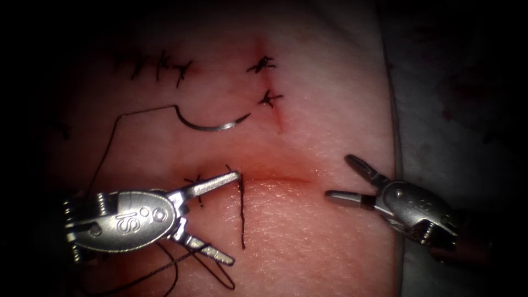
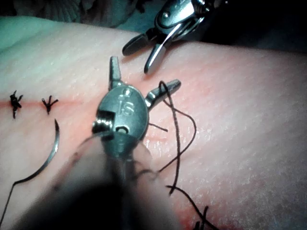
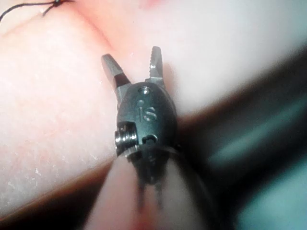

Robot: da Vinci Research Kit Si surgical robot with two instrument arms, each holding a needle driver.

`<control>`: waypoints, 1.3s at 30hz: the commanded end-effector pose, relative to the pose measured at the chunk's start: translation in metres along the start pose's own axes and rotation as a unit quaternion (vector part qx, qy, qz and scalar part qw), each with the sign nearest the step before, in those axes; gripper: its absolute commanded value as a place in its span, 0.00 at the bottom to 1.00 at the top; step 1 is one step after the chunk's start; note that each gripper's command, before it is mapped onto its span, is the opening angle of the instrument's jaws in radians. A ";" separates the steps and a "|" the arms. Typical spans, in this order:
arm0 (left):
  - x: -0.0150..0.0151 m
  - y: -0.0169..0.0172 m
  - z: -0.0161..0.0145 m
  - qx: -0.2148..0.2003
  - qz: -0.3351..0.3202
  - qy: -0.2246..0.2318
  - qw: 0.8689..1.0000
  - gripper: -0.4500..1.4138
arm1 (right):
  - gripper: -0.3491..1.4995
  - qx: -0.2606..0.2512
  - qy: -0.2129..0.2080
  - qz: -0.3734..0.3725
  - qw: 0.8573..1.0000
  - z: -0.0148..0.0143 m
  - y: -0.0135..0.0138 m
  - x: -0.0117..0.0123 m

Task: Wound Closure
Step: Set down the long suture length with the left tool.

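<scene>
The curved needle (image 1: 212, 124) (image 2: 52, 152) lies flat on the tissue (image 1: 308, 242), left of the cut (image 1: 278, 118), held by neither tool. Its thread (image 1: 110, 146) trails left and down toward the left tool. The left tool (image 1: 232, 218) (image 2: 144, 74) is open wide and holds nothing; its upper jaw tip rests beside a stitch (image 1: 195, 182) and a dark thread strand (image 1: 242, 212) (image 2: 180, 134). To the right of the cut, the right tool (image 1: 339, 177) (image 3: 132, 57) hovers open and empty. Two knots (image 1: 263, 65) (image 1: 269, 99) close the upper cut.
Several older stitches (image 1: 159, 66) sit at the upper left. Loose thread loops (image 1: 217, 272) lie under the left tool. The tissue's right edge (image 1: 397, 181) meets a pale cloth (image 1: 456, 110). Red fluid tints the cut line (image 1: 280, 179).
</scene>
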 end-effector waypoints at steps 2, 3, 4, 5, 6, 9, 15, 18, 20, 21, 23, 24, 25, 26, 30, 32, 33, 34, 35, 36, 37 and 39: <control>0.0022 -0.0004 0.0018 -0.004 0.017 0.009 1.000 0.56 | 0.89 0.010 0.003 0.000 1.000 0.0004 -0.0007 0.0000; 0.0031 -0.0002 0.0025 -0.005 0.021 0.013 1.000 0.56 | 0.88 0.011 0.003 0.001 1.000 0.0004 -0.0006 0.0001; 0.0039 0.0001 0.0033 -0.006 0.024 0.018 1.000 0.56 | 0.88 0.013 0.003 0.002 1.000 0.0004 -0.0005 0.0002; 0.0048 0.0004 0.0042 -0.008 0.027 0.024 0.999 0.56 | 0.88 0.013 0.002 0.002 1.000 0.0004 -0.0003 0.0004; 0.0059 0.0009 0.0055 -0.010 0.033 0.033 0.999 0.56 | 0.87 0.014 0.001 0.003 1.000 0.0004 -0.0001 0.0005; 0.0088 0.0018 0.0089 -0.023 0.049 0.052 0.997 0.56 | 0.87 0.019 -0.001 0.005 1.000 -0.0002 0.0007 0.0010; 0.0132 0.0026 0.0153 -0.041 0.070 0.089 0.993 0.56 | 0.86 0.012 -0.022 -0.011 1.000 -0.0036 0.0041 0.0030; 0.0141 0.0028 0.0179 -0.047 0.080 0.100 0.991 0.55 | 0.85 -0.002 -0.037 -0.026 0.999 -0.0061 0.0072 0.0047; 0.0143 0.0031 0.0193 -0.054 0.087 0.105 0.989 0.53 | 0.85 -0.009 -0.036 -0.028 0.999 -0.0075 0.0091 0.0057; 0.0142 0.0033 0.0199 -0.059 0.091 0.108 0.988 0.50 | 0.85 -0.011 -0.036 -0.029 0.999 -0.0083 0.0104 0.0064; 0.0137 0.0039 0.0213 -0.082 0.100 0.113 0.985 0.39 | 0.85 -0.015 -0.041 -0.033 0.999 -0.0096 0.0122 0.0072; 0.0125 0.0047 0.0224 -0.100 0.112 0.110 0.982 0.37 | 0.85 -0.027 -0.047 -0.038 0.998 -0.0110 0.0142 0.0081; 0.0125 0.0047 0.0224 -0.100 0.112 0.110 0.982 0.37 | 0.85 -0.027 -0.047 -0.038 0.998 -0.0110 0.0142 0.0081; 0.0117 0.0051 0.0227 -0.106 0.118 0.112 0.981 0.36 | 0.85 -0.032 -0.048 -0.041 0.997 -0.0115 0.0150 0.0084; 0.0067 0.0074 0.0239 -0.121 0.118 0.109 0.980 0.31 | 0.84 -0.078 -0.074 -0.124 0.986 -0.0130 0.0179 0.0095; 0.0036 0.0084 0.0248 -0.120 0.110 0.096 0.982 0.31 | 0.84 -0.088 -0.074 -0.123 0.986 -0.0130 0.0188 0.0100; 0.0023 0.0088 0.0252 -0.120 0.101 0.091 0.983 0.32 | 0.85 -0.095 -0.068 -0.122 0.986 -0.0130 0.0189 0.0101; 0.0009 0.0091 0.0256 -0.120 0.098 0.087 0.984 0.32 | 0.90 -0.104 -0.060 -0.120 0.985 -0.0128 0.0190 0.0102; -0.0010 0.0096 0.0261 -0.123 0.102 0.082 0.984 0.32 | 0.92 -0.113 -0.052 -0.110 0.986 -0.0126 0.0189 0.0102; -0.0027 0.0099 0.0264 -0.128 0.100 0.073 0.984 0.33 | 0.93 -0.112 -0.044 -0.100 0.988 -0.0124 0.0187 0.0102; -0.0041 0.0100 0.0266 -0.132 0.099 0.064 0.984 0.33 | 0.93 -0.102 -0.036 -0.086 0.990 -0.0120 0.0184 0.0102; -0.0074 0.0099 0.0268 -0.144 0.085 0.030 0.985 0.35 | 0.93 -0.098 -0.030 -0.074 0.992 -0.0115 0.0177 0.0102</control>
